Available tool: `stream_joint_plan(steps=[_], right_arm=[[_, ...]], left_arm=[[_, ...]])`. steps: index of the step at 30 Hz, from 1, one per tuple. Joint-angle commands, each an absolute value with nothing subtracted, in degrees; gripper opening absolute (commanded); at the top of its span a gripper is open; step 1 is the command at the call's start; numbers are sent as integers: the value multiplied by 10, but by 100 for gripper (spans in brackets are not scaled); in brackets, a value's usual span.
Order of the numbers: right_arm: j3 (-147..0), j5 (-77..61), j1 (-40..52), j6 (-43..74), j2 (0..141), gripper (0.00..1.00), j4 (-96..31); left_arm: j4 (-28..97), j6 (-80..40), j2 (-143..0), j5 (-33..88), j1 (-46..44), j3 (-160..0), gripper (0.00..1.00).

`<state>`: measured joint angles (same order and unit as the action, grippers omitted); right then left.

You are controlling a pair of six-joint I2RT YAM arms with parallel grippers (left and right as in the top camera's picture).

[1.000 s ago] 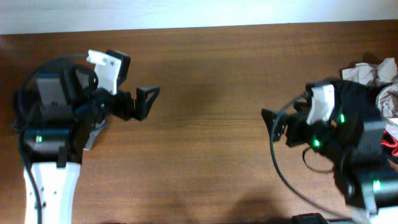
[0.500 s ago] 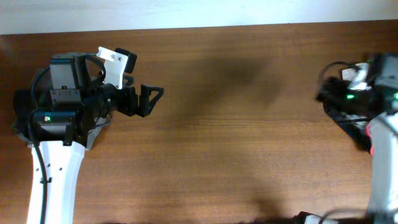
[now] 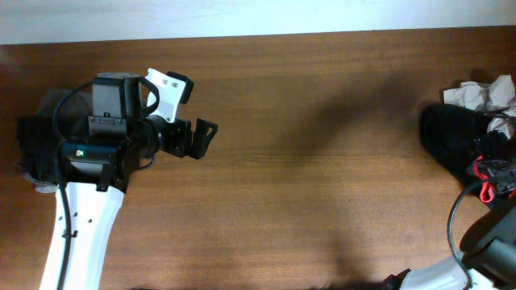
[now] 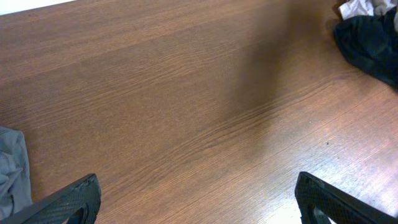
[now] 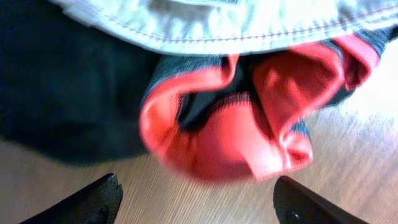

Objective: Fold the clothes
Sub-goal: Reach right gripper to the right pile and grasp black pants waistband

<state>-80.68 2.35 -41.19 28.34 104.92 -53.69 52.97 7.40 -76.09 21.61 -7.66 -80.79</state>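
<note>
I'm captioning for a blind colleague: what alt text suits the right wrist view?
A crumpled black garment with a bright red-orange waistband lining lies on the brown wooden table, under pale stitched fabric. The right pincer hangs open, facing it.

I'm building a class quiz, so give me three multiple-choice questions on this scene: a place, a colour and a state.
1. In the overhead view, where does the clothes pile lie? A left edge B centre C right edge
2. What colour is the waistband lining before the right claw? A blue B red-orange C green
3. The left claw is: A open over bare table B shut on cloth C shut, empty
Answers: C, the pile sits at the table's right edge; B, the wrist view shows bright red-orange; A, its jaws stand wide apart over wood.
</note>
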Motion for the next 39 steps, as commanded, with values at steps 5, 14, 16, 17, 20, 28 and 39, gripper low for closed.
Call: stream_joint_plan(steps=[5, 14, 16, 17, 20, 28, 39], right_arm=[[-817, 52, -406, 294, 1095, 54, -472], [-827, -77, -388, 286, 1055, 4, -468], [-827, -109, -378, 277, 1028, 4, -467], [-827, -113, -373, 277, 1015, 4, -467], [-827, -139, -351, 269, 964, 4, -465], [-854, -207, -228, 253, 780, 4, -449], [-875, -156, -10, 253, 728, 4, -440]], left_arm=[[530, 69, -762, 197, -82, -817, 99], [530, 69, -762, 197, -82, -817, 99], [530, 69, -762, 197, -82, -817, 99], [531, 69, -762, 197, -82, -817, 99], [532, 69, -762, 197, -82, -817, 99], [532, 69, -762, 197, -82, -817, 99], [532, 69, -762, 197, -82, -817, 99]])
